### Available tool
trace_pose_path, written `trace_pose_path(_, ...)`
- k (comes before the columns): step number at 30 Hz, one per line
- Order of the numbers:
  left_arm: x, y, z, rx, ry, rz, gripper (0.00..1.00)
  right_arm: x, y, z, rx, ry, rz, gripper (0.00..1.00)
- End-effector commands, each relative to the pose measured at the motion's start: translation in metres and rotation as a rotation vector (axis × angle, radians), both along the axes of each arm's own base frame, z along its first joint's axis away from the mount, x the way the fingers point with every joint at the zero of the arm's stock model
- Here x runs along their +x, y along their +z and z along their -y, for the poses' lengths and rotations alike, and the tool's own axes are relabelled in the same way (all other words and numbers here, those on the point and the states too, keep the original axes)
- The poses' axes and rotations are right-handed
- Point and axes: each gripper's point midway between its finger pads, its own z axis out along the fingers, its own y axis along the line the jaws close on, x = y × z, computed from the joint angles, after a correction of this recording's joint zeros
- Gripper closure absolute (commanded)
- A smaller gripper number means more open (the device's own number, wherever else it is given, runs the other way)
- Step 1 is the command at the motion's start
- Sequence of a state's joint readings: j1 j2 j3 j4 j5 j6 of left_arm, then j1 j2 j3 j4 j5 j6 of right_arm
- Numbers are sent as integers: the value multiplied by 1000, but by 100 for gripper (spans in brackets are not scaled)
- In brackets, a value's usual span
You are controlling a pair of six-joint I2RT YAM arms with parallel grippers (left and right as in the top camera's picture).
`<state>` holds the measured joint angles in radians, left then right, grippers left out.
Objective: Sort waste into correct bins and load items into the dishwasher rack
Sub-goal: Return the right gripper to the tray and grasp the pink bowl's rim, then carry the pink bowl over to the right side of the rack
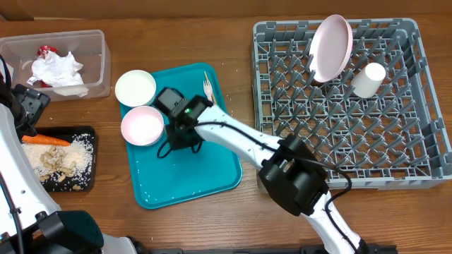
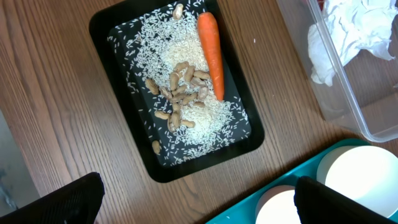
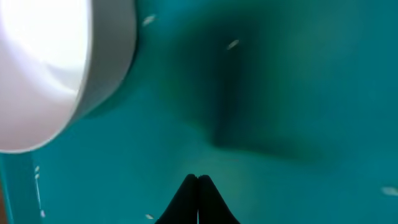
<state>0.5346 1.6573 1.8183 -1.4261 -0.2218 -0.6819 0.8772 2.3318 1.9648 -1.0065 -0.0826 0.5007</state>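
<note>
The grey dishwasher rack (image 1: 417, 166) holds the pink plate (image 1: 330, 48) on edge and the white cup (image 1: 369, 79). A white bowl (image 1: 135, 87), a pink bowl (image 1: 143, 125) and the white fork (image 1: 207, 86) lie on the teal tray (image 1: 212, 176). My right gripper (image 1: 173, 141) is shut just above that tray (image 3: 298, 93), right of the pink bowl (image 3: 50, 62), with nothing seen between its tips (image 3: 199, 179). My left gripper (image 2: 199, 196) is open and empty near the black tray (image 2: 124, 25) with the carrot (image 2: 211, 50), rice and scraps. I see a wooden stick by the fork.
The clear tub (image 1: 99, 42) at the back left holds the crumpled napkin (image 1: 60, 70) and the red wrapper (image 1: 46, 51). The tub (image 2: 348, 112) also shows in the left wrist view beside the two bowls. The black tray (image 1: 90, 134) lies left of the teal tray.
</note>
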Motion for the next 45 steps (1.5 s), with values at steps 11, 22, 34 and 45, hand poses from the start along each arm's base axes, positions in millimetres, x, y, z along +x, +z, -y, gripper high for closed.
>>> trace_pose_path(11,-2,-3,-3,9,19,-16,0,29,120,-10,239,-23,116,28)
trace_pose_path(22,-2,-3,-3,9,19,-16,0,39,53,-59,289,-51,87,21)
trace_pose_path(34,-2,-3,-3,9,19,-16,0,38,-4,-69,256,-83,39,27)
trace_pose_path(45,-2,-3,-3,9,19,-16,0,37,-7,-65,234,-88,37,96)
